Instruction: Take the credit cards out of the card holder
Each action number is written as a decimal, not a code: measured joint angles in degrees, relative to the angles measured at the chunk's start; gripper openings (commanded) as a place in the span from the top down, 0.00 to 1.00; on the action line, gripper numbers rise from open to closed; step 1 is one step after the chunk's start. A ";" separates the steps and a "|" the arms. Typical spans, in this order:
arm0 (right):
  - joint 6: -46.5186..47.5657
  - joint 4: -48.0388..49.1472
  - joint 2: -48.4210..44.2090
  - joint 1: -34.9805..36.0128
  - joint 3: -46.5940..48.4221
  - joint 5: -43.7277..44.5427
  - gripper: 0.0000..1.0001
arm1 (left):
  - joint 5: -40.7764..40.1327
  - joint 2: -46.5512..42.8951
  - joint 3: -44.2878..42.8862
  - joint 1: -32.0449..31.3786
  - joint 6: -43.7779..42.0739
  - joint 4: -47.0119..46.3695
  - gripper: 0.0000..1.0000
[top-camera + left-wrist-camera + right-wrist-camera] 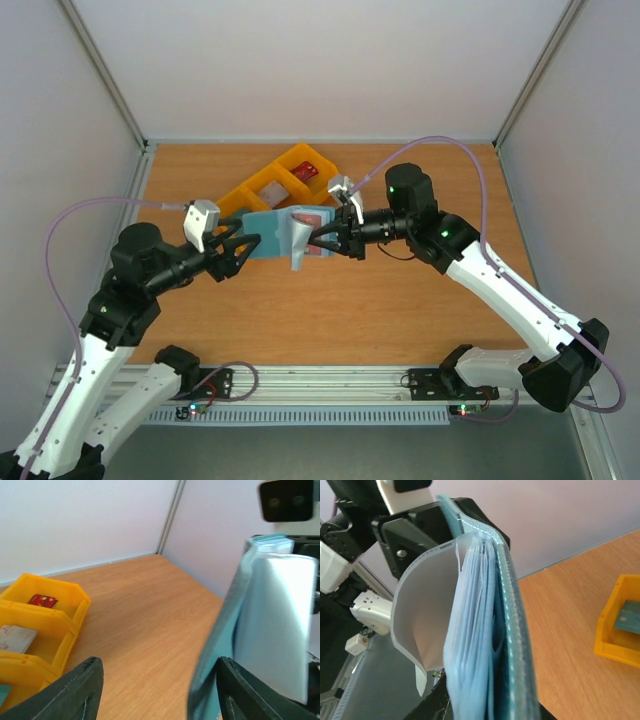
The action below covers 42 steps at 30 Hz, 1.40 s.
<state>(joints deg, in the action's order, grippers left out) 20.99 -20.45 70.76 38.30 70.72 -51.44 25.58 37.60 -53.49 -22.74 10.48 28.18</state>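
Note:
The dusty-blue card holder (270,232) hangs above the table between my two grippers, standing on edge and partly open. My right gripper (322,240) is shut on its right half; in the right wrist view (485,707) the card holder (485,630) fills the jaws and a clear inner flap (425,615) curls outward. My left gripper (243,248) is open, and its right finger (240,690) lies beside the card holder's edge (270,625). The red card (42,600), the whitish card (17,637) and the teal-green card (627,616) lie in the yellow bins (262,185).
The yellow bins stand just behind the card holder, toward the table's back centre. A reddish patch (312,218) shows at the card holder's far side; I cannot tell what it is. Cage walls close the table's left, right and back.

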 measured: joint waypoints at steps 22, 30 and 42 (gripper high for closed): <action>-5.81 -8.70 0.42 5.33 5.70 21.49 0.99 | 14.69 3.69 4.11 -2.80 -4.26 -8.72 0.26; -9.20 -10.14 7.06 12.22 11.17 41.88 0.99 | 9.84 7.21 4.44 -6.27 -1.44 -13.11 0.31; -9.75 -12.44 9.27 17.97 14.32 50.31 0.99 | -2.71 9.27 4.44 -6.34 -1.92 -11.21 0.60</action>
<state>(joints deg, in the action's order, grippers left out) 11.25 -32.88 80.03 56.27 85.03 -1.13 22.87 46.87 -49.06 -29.08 8.56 16.97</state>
